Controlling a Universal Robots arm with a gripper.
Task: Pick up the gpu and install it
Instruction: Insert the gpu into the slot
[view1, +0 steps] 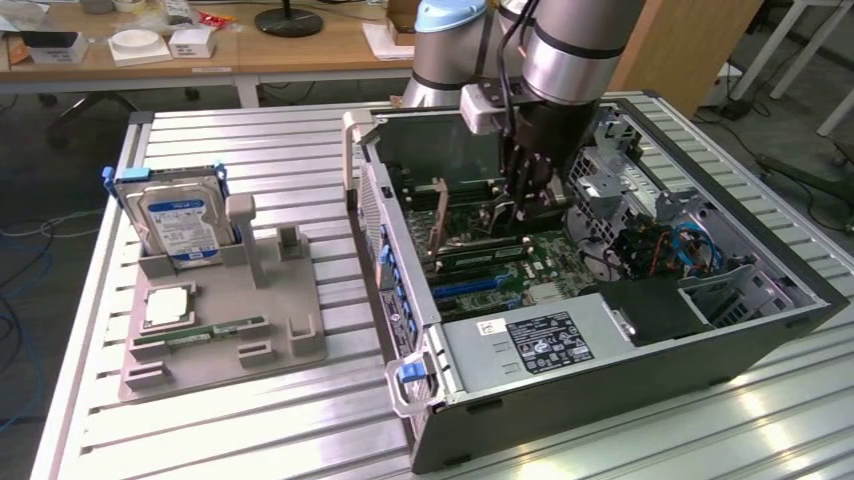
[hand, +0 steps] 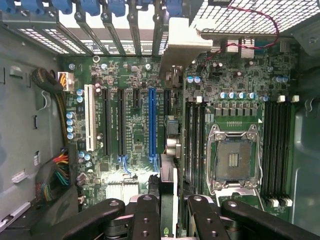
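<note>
Pick-up looks done; this is the install step. The hand is down inside the open PC case, clenched on the gpu, w/ 1 of its fingers each side of the card. The card hangs edge-on over the motherboard, silvery bracket twd the rear slot openings. In the wrist view it sits just beside the long blue slot, not seated afaict. So seating it prob. calls for lining the card's bottom edge w/ the slot, keeping it upright, and a straight press down. The hard drive and grey holder sit on the counter, together.
</note>
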